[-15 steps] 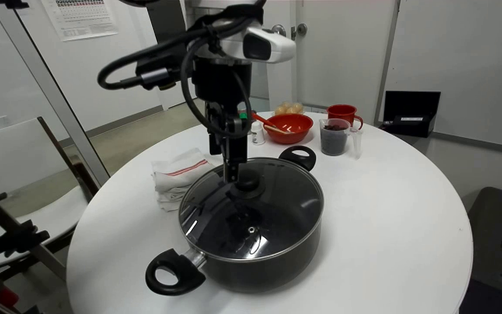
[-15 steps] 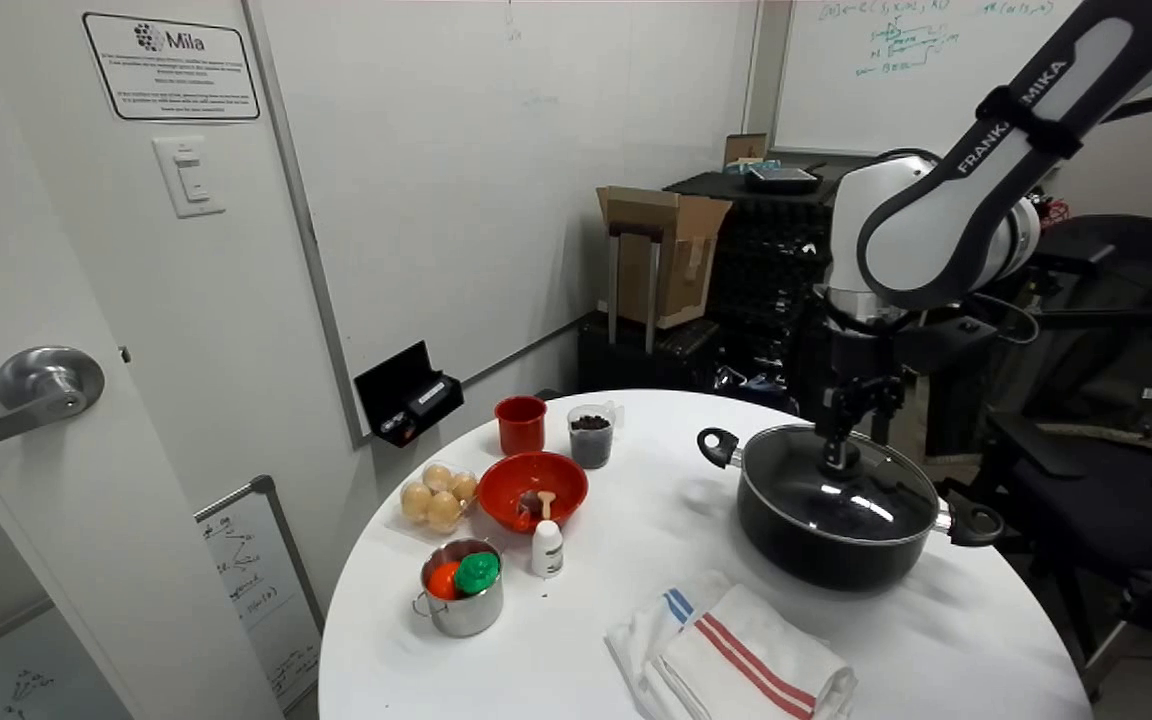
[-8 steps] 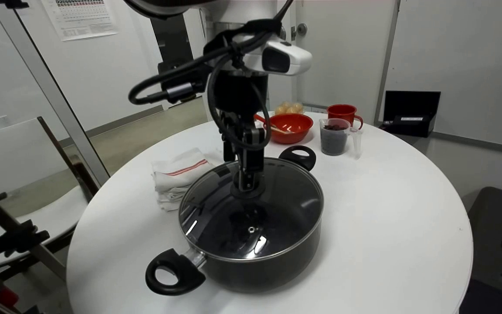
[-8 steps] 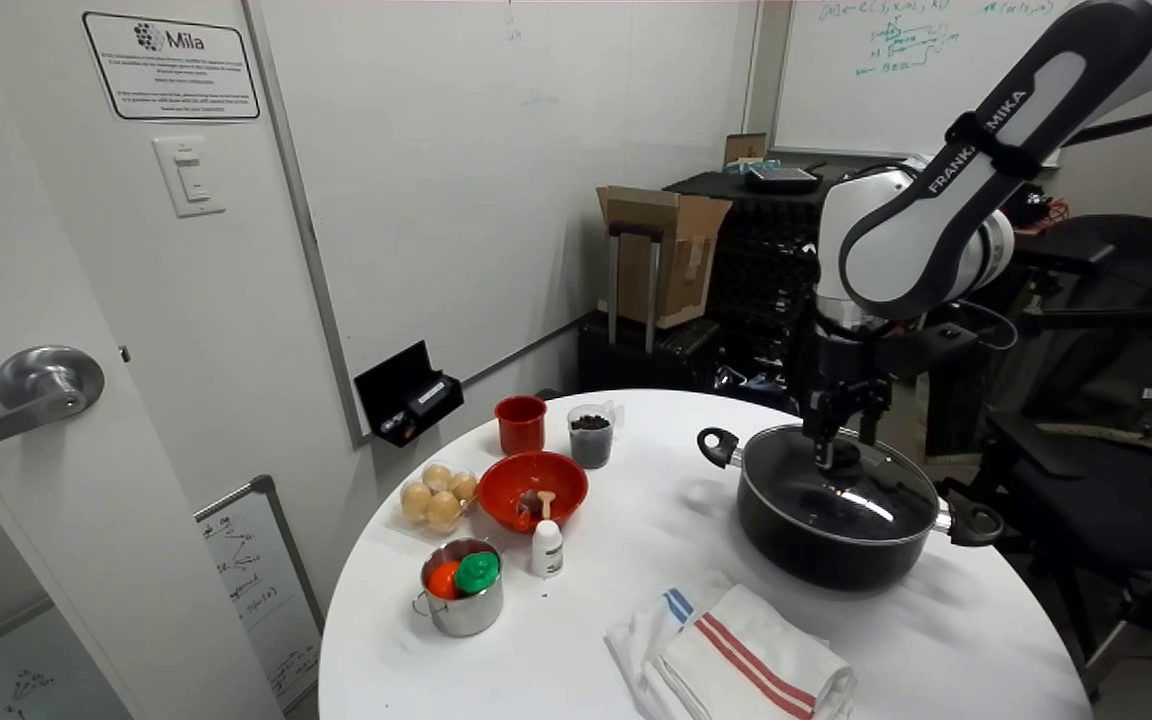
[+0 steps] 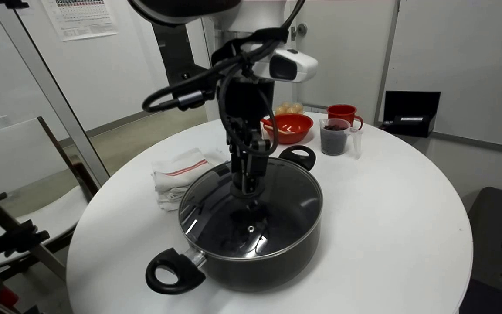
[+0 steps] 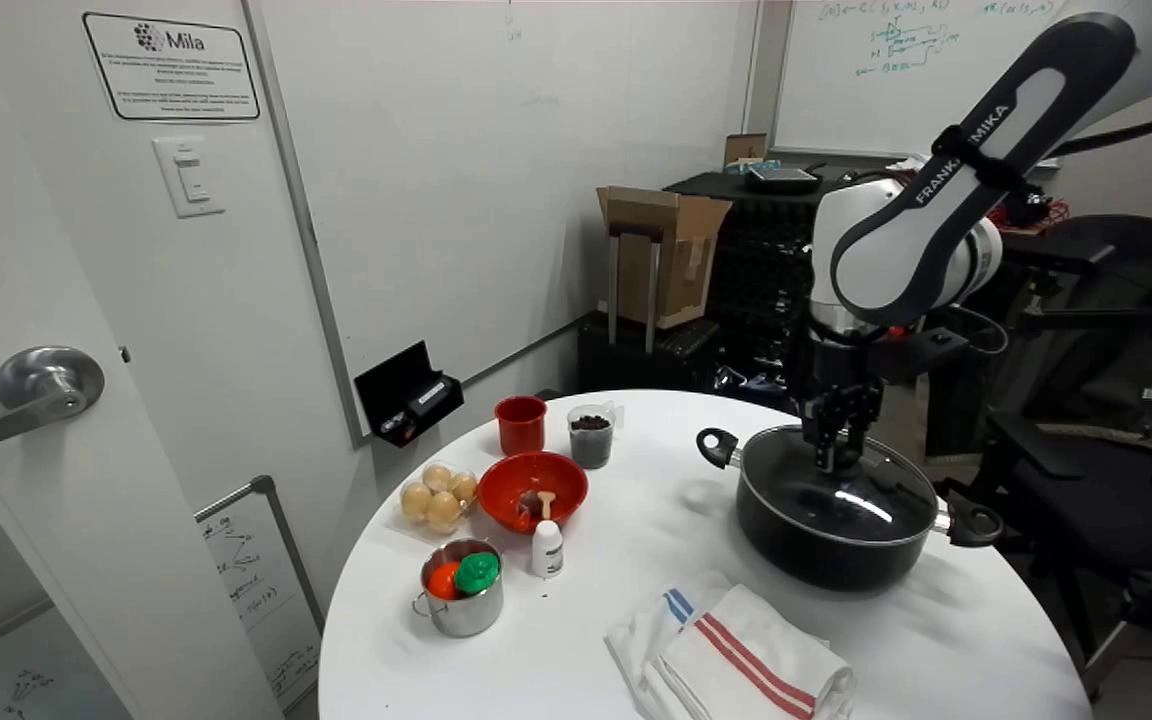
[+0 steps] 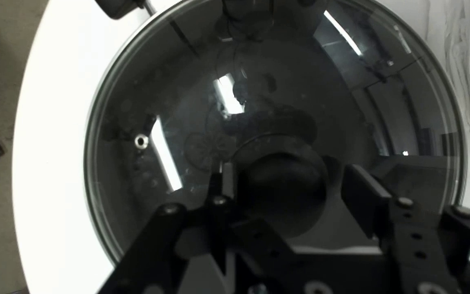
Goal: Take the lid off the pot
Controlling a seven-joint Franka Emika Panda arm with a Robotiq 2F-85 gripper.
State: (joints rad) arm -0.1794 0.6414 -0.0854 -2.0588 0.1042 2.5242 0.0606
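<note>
The black pot (image 5: 273, 274) stands on the white table with its clear glass lid (image 5: 286, 218) seated on the rim in both exterior views. In the wrist view the lid (image 7: 194, 94) fills most of the picture. Its dark round knob (image 7: 284, 192) lies between the fingers of my gripper (image 7: 289, 168). The left finger is right at the knob's side, touching or nearly so. A narrow gap shows between the knob and the right finger (image 7: 361, 196), so the jaws are still open around it. In both exterior views the gripper (image 6: 836, 462) points down over the lid's middle, largely hiding the knob.
Folded towels (image 6: 746, 650) lie beside the pot. Across the table are a red bowl (image 5: 289, 137), a red mug (image 6: 522, 427), a measuring cup (image 5: 333, 143), eggs (image 6: 439, 500), a white bottle (image 6: 547, 552) and a small steel pot (image 6: 469, 612). Two loop handles stick out from the black pot.
My gripper has come down and across the lid until its fingers straddle the knob. Over the last half second the jaws have narrowed. The pot and lid have shifted barely, if at all.
</note>
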